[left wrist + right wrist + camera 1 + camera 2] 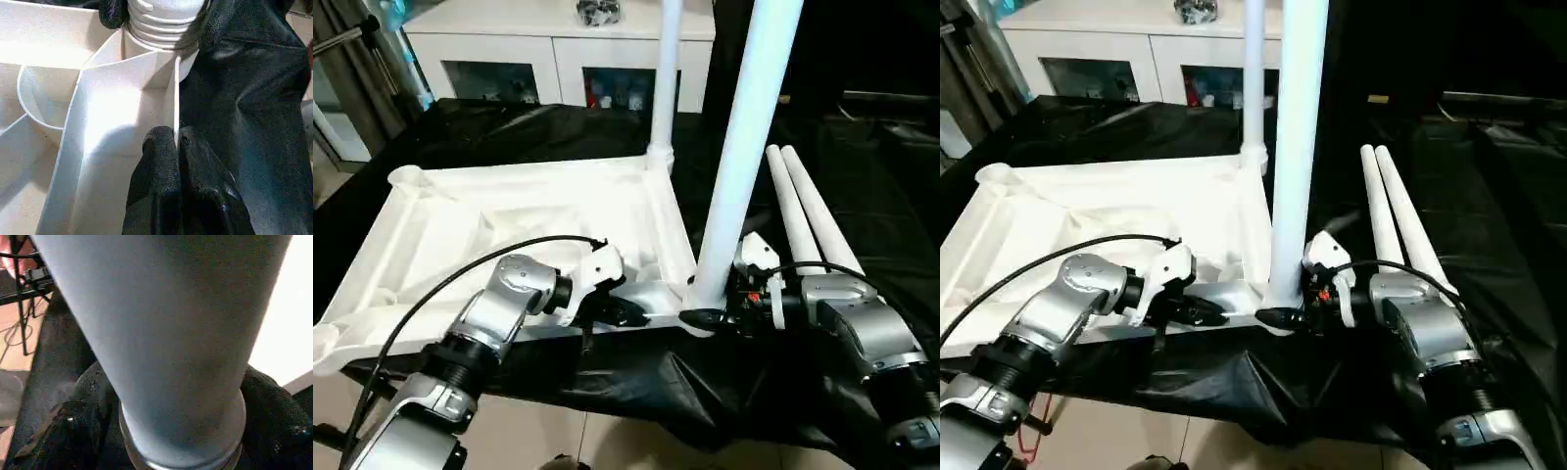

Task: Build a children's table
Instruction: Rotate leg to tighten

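Head stereo pair high over the tabletop [558,211] (shared scene); wrist views close on its near corner.

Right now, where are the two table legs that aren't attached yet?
In the left eye view, the two loose legs lie side by side on the black cloth, right of the tabletop, just beyond the right gripper.

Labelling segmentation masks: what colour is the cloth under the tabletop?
Black cloth, clearest in the left eye view.

A white cabinet [558,44] with glass-fronted compartments is standing behind the surface, black cloth [862,206] is draping it, and pale floor [538,436] is showing below.
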Available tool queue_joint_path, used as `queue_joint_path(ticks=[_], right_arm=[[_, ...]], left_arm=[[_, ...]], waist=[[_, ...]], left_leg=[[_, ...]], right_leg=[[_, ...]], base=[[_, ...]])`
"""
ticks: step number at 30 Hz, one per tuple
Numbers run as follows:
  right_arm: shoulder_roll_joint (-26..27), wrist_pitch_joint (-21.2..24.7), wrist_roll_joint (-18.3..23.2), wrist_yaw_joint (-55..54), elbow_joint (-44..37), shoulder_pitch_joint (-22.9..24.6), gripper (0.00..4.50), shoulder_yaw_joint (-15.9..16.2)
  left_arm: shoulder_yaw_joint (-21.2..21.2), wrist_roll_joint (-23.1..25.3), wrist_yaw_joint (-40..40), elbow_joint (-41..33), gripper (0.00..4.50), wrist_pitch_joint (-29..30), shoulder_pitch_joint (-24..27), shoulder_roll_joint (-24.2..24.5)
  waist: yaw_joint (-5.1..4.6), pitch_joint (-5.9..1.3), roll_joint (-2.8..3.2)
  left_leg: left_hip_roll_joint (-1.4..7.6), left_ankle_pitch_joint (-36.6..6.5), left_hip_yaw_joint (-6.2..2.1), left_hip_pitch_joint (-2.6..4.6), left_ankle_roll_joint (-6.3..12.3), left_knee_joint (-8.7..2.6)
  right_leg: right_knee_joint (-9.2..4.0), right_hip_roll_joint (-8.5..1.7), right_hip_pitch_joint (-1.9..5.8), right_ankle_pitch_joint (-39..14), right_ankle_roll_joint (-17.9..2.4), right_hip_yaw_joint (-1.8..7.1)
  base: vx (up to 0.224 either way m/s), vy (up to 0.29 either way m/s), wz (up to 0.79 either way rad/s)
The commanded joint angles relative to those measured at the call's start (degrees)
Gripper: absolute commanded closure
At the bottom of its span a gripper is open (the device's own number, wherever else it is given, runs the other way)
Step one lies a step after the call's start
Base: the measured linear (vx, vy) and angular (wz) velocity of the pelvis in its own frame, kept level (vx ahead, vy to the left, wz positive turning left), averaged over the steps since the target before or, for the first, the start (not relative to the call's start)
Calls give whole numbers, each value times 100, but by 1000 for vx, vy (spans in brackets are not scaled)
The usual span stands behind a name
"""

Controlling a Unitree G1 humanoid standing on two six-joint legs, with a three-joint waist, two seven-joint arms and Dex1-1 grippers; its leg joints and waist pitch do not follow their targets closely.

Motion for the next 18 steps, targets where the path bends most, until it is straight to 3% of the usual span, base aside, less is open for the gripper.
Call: queue_joint_path(ticks=[1, 5, 9, 13, 18], right_arm=[[111, 155, 125, 258, -249, 116, 136, 386], [162, 204, 105, 241, -282, 142, 164, 432], [698, -1, -171, -848, 236, 35, 174, 168], [1328, -113, -474, -2387, 1054, -284, 175, -178], [1825, -144, -517, -3345, 1531, -490, 176, -396]], left_arm=[[-7, -227, -52, -298, 450, -136, -112, -124], [-1, -213, -61, -280, 450, -142, -102, -129], [135, -110, 519, -85, 450, -71, -195, -343], [352, 141, 1554, 407, 450, 131, -507, -695], [514, 276, 2421, 759, 450, 318, -755, -1025]], waist=[[-4, -411, -69], [-3, -414, -70], [-38, -395, -73], [-200, -362, -80], [-209, -361, -84]], left_leg=[[326, -1213, -98, 111, 415, -394], [324, -1182, -94, 108, 422, -386], [305, -1345, -100, 112, 302, -397], [274, -1775, -139, 141, 39, -422], [257, -1894, -130, 174, 43, -413]], right_leg=[[-408, -355, 282, -1386, -1269, 293], [-400, -357, 285, -1306, -1301, 290], [-437, -366, 260, -1653, -1217, 287], [-514, -365, 247, -2359, -1011, 263], [-570, -364, 217, -2497, -928, 264]], base=[[0, 0, 0], [0, 0, 0], [0, 0, 0], [0, 0, 0], [0, 0, 0]])
